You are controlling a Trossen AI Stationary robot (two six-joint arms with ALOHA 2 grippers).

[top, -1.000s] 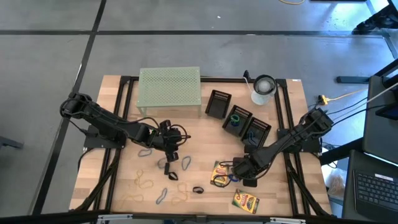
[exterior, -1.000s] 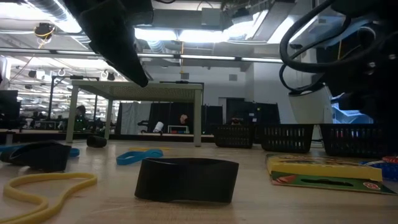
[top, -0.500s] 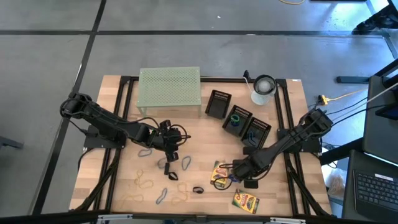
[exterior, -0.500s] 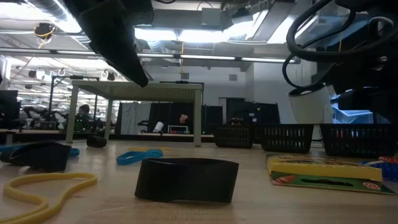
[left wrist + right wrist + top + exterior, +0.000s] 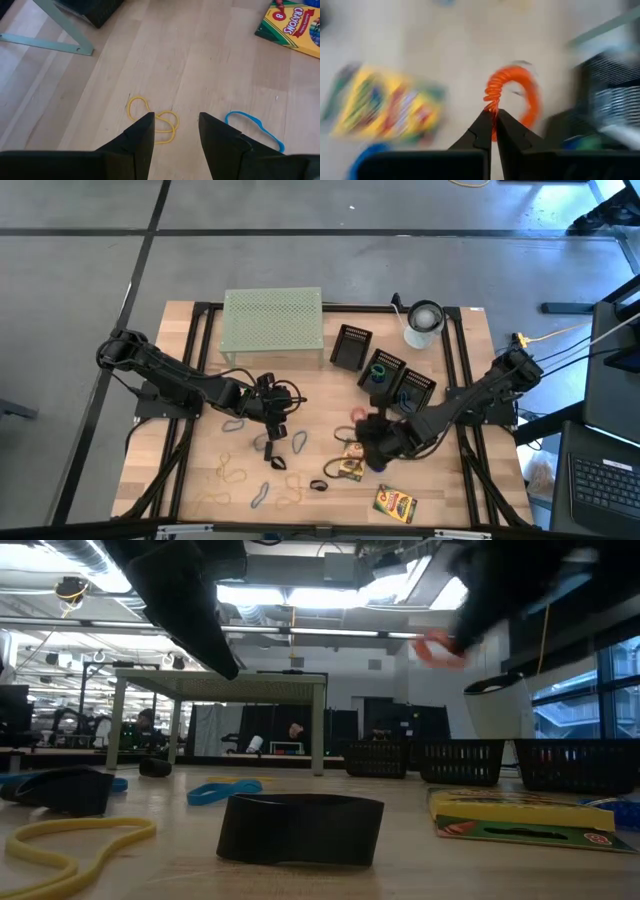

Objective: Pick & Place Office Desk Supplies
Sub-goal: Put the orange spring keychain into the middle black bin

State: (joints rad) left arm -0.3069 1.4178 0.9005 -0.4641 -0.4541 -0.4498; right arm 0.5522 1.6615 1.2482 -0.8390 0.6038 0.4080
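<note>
Right gripper point(image 5: 493, 116) — fingertips pinched together on an orange coiled band point(image 5: 512, 95), held in the air above the table point(image 5: 190, 450) beside a crayon box point(image 5: 349, 463). Left gripper point(image 5: 175, 131) — fingers parted, holding nothing, low over a yellow rubber band point(image 5: 152, 116), with a blue rubber band point(image 5: 254, 127) nearby.
</note>
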